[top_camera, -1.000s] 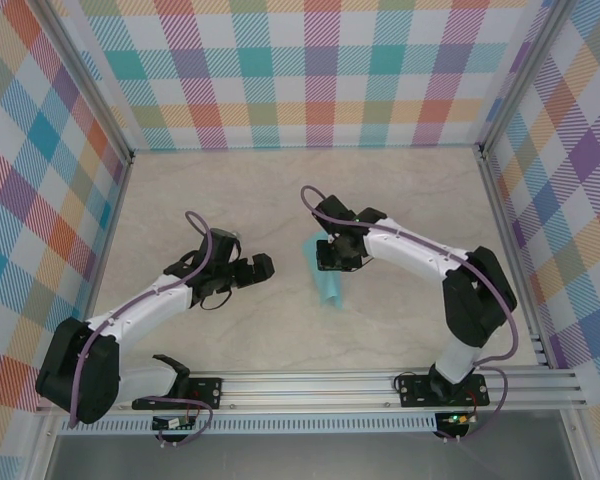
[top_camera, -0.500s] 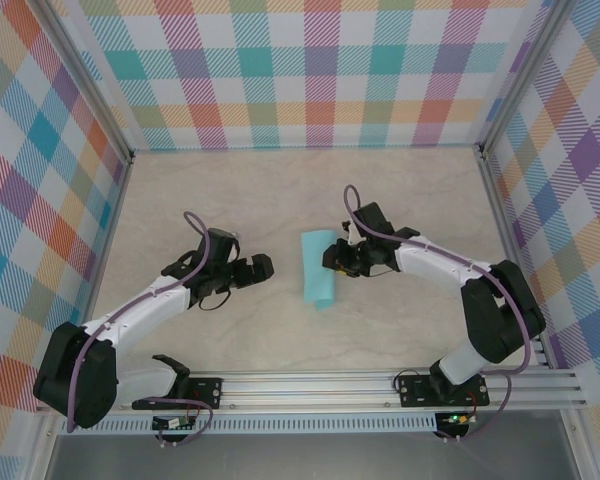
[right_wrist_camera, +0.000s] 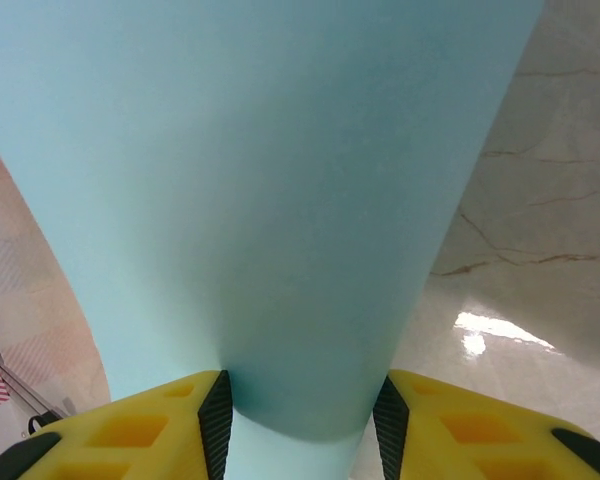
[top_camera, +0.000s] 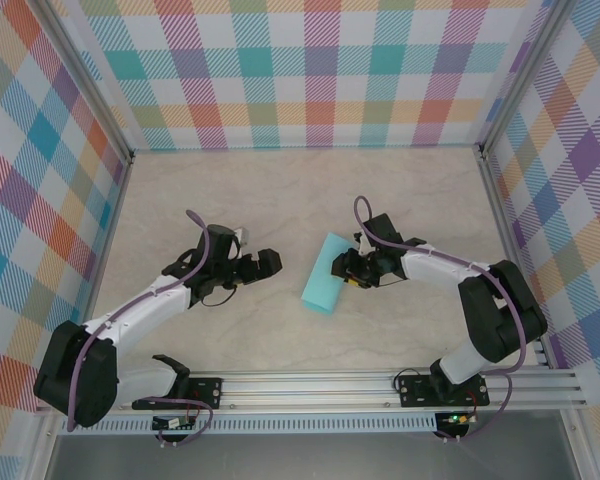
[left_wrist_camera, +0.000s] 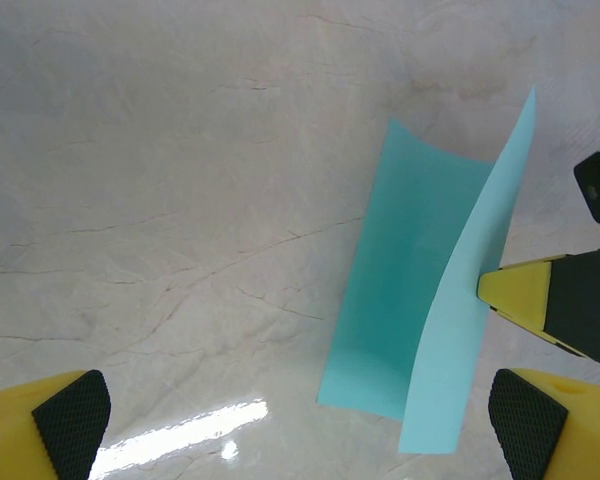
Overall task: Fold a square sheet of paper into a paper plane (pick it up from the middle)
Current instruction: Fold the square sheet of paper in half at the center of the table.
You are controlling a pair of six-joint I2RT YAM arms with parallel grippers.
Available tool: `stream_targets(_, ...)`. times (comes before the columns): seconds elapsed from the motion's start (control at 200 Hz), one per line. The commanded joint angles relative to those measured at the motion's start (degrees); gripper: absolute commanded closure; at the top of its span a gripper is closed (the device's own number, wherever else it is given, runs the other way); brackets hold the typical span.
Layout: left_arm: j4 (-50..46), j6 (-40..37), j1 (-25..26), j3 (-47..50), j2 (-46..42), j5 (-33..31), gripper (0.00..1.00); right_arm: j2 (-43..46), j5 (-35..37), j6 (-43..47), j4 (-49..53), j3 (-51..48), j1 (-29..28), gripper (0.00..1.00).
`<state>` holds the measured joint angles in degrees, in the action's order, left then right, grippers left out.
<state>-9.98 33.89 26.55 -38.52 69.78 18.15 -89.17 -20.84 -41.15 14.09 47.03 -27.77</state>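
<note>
Sheet: the square sheet of paper (top_camera: 322, 275) lies near the middle of the table (top_camera: 230, 190), curled into a trough, one long side flat on the surface and the other standing up.
Right gripper: the right gripper (top_camera: 348, 270) sits low at the sheet's right side, jaws partly parted, and the curl is pinched between the pads (right_wrist_camera: 217, 420); the paper touches both.
Left gripper: the left gripper (top_camera: 258, 266) is spread wide and empty, just left of the sheet and facing it.
Fold status: no crease shows (only a soft bow), so the plane looks barely begun.
Risk, slip: thin paper on a glossy top may slide or spring flat if the pinch loosens, losing its alignment.
Risk, crumple: a harder squeeze could crush the curl into a stray, crooked crease.
Risk, tear: pulling from both sides at once could rip it.
Risk, clash: the two grippers face each other across a narrow gap and could collide.
Surroundings: plaid walls (top_camera: 310, 70) enclose the table, and a metal rail (top_camera: 380, 385) runs along the near edge.
Obstructions: nothing lies between the left gripper and the sheet.
</note>
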Motion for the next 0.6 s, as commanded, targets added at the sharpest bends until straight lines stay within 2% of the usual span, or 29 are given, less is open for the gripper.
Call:
stream_targets(0.0,1.79,0.92,0.86,-1.64,1.40,2.61,0.00,0.54,-0.34,1.07,-1.42,-0.79,0.23,0.55)
stream_targets(0.285,3.99,2.53,1.51,-1.73,3.76,3.01,0.00,-1.01,-1.04,2.36,-1.25,0.02,0.33,0.56)
stream_targets(0.595,9.19,5.13,2.44,-2.60,8.16,6.66,0.09,-1.59,-1.16,4.21,0.45,0.58,0.35,0.53)
